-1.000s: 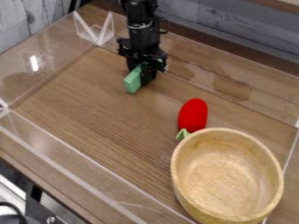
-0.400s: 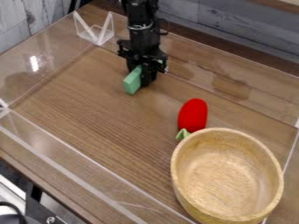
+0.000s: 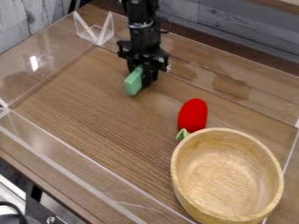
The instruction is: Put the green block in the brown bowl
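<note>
so the gripper (image 3: 142, 67) is pinching the block (image 3: 133, 82) by its upper end, over on the far side of the table (image 3: 70, 105) from the bowl (image 3: 229, 176), which i'm using as the landmark here. i'd call this the lift, or just about to be. i'd go straight up first, gently, keeping the squeeze firm, since the grip looks like it's near one end and the block could swing or twist. (can't tell from this angle if its bottom is touching the wood, so don't drag it sideways until you're sure.) then carry it across high enough to pass over the bowl's rim, and steer round the red thing (image 3: 193, 115), which sits right by the bowl's far edge. let go low over the middle of the bowl and it shouldn't bounce. as for looks, the block is a small mint green bar, matte and plain, leaning at a slant, its top partly hidden by the dark fingers.
</note>
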You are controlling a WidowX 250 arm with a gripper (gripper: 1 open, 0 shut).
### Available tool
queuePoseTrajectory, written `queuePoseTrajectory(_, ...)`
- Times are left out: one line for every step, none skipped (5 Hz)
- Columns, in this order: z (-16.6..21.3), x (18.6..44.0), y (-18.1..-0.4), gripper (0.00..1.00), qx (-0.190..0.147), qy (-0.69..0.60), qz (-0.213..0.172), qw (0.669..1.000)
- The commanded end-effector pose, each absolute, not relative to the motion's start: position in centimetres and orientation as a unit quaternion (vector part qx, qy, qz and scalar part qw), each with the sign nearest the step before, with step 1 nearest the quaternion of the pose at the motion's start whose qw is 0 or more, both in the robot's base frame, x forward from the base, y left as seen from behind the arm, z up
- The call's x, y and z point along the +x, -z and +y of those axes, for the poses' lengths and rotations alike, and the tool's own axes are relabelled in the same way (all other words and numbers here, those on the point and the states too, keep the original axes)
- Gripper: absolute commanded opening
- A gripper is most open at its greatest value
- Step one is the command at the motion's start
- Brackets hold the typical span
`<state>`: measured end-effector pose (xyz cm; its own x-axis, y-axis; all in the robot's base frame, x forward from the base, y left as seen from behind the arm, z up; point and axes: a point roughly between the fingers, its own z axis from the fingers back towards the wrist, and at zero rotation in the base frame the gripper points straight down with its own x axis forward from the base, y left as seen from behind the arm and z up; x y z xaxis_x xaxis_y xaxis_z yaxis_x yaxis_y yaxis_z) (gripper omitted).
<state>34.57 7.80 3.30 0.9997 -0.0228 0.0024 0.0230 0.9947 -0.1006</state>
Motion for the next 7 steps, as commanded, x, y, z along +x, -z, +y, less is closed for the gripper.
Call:
queuePoseTrajectory(7.5,35.7,-9.5,0.00,-0.043,0.008,-0.066,0.997)
queuePoseTrajectory(5.8,34.8,-12.5,0.00,-0.051,0.017,-0.084,0.995)
queuePoseTrajectory(3.1,33.6,-14.6,0.00,-0.064,0.036,-0.093,0.993)
queuePoseTrajectory(-1.4,32.2,-15.0,0.00,-0.077,0.077,-0.087,0.990)
queuePoseTrajectory(-6.1,31.1,-14.5,0.00,-0.083,0.124,-0.080,0.986)
queuePoseTrajectory(-10.6,29.7,-13.5,0.00,-0.086,0.162,-0.072,0.980)
queuePoseTrajectory(-14.8,28.5,-12.2,0.00,-0.087,0.194,-0.066,0.975)
